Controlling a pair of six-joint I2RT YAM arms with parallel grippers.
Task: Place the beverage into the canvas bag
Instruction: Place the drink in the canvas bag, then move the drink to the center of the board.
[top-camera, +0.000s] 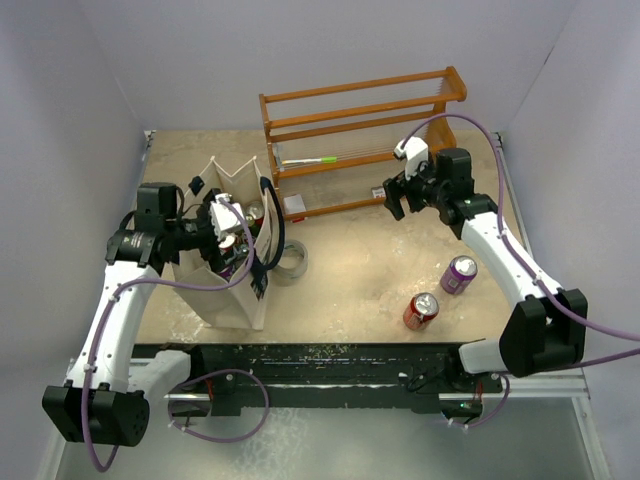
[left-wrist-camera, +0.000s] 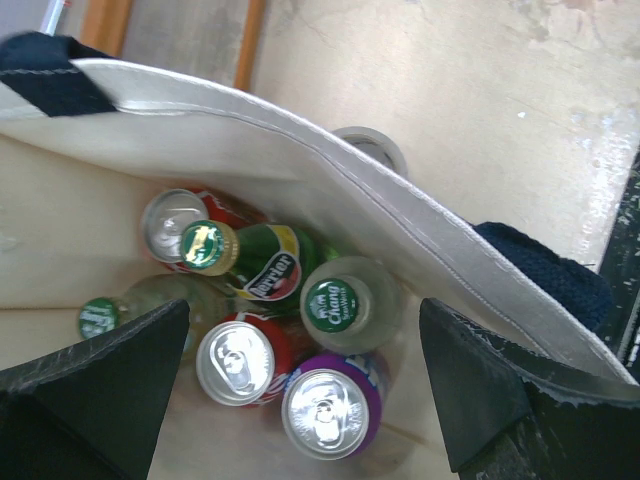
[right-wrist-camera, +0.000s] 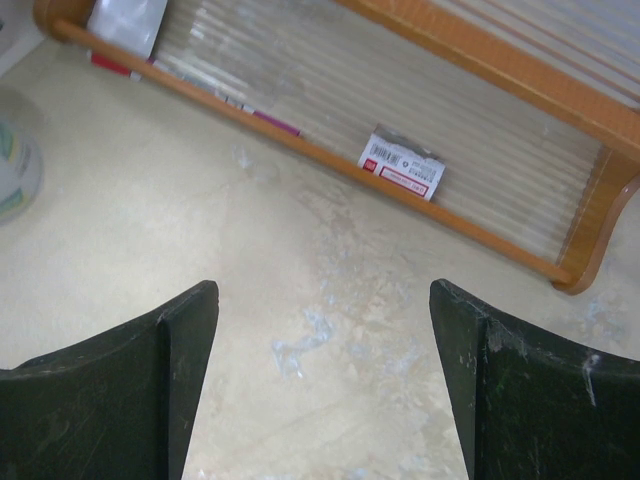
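Observation:
The cream canvas bag with navy handles stands at the left of the table. My left gripper hovers open and empty over its mouth. In the left wrist view the gripper looks down past the bag's rim at a purple can, a red can and green-capped bottles standing inside. A purple can and a red can stand on the table at the right. My right gripper is open and empty above bare table in front of the rack.
An orange-brown wooden rack stands at the back, with a green pen and a small labelled packet on its shelves. A tape roll lies just right of the bag. The table's black front edge runs near the arm bases.

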